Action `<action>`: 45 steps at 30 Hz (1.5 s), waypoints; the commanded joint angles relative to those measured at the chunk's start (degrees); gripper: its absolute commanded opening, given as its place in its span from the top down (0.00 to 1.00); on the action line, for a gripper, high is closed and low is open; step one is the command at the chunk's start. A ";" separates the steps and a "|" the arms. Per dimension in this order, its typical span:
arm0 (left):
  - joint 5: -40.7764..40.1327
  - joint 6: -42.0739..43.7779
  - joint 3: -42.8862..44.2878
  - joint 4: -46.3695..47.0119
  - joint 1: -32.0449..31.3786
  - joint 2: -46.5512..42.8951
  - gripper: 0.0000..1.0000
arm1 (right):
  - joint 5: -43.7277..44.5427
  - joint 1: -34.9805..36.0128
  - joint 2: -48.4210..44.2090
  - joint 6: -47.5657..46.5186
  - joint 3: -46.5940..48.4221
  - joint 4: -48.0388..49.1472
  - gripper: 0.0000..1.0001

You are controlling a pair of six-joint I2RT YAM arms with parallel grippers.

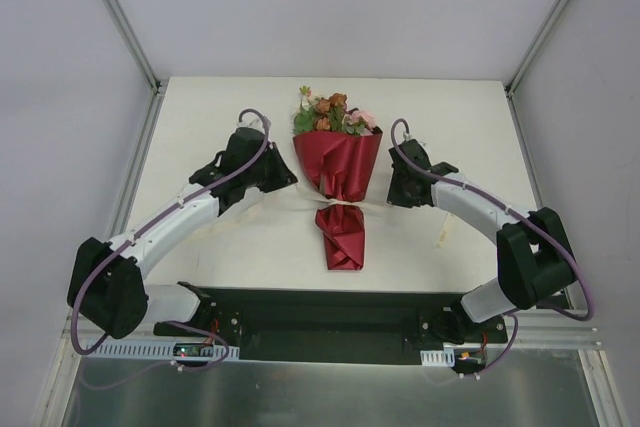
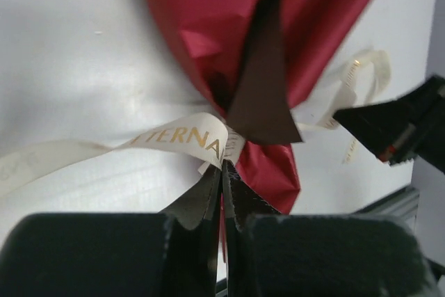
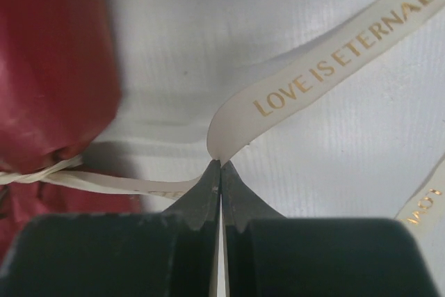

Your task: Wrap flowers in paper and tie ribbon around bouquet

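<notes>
top external view: the bouquet (image 1: pixel 338 172) lies flat at the centre of the counter (image 1: pixel 470 127), blooms toward the far edge, cone tip toward the arm bases. the ribbon (image 1: pixel 340 206) circles the narrow neck of the cone, and one tail runs out to each side. the left hand (image 1: pixel 288 180) sits just left of the cone and the right hand (image 1: pixel 393 192) just right of it, so each tail has its own hand.

left wrist view: the left hand is clenched, tips pinching the ribbon out to the left of the neck, clear of the paper (image 2: pixel 208 19).

right wrist view: the right hand is clenched on a fold of the ribbon, near the neck but apart from the paper. the printed length arcs away slack.

judgement: opposed grips on either side of the neck suit pulling the tie snug. the wrap looks done, and the tie appears to be the step in hand.

appearance: paper dark red, creased, flared at the top. flowers (image 1: pixel 335 112) pink, cream and rust with green leaves. ribbon cream with gold lettering.
</notes>
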 commanded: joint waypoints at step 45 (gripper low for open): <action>20.37 3.32 16.27 4.44 -13.10 14.20 1.00 | -0.74 -29.77 14.46 -11.66 8.41 -7.72 0.63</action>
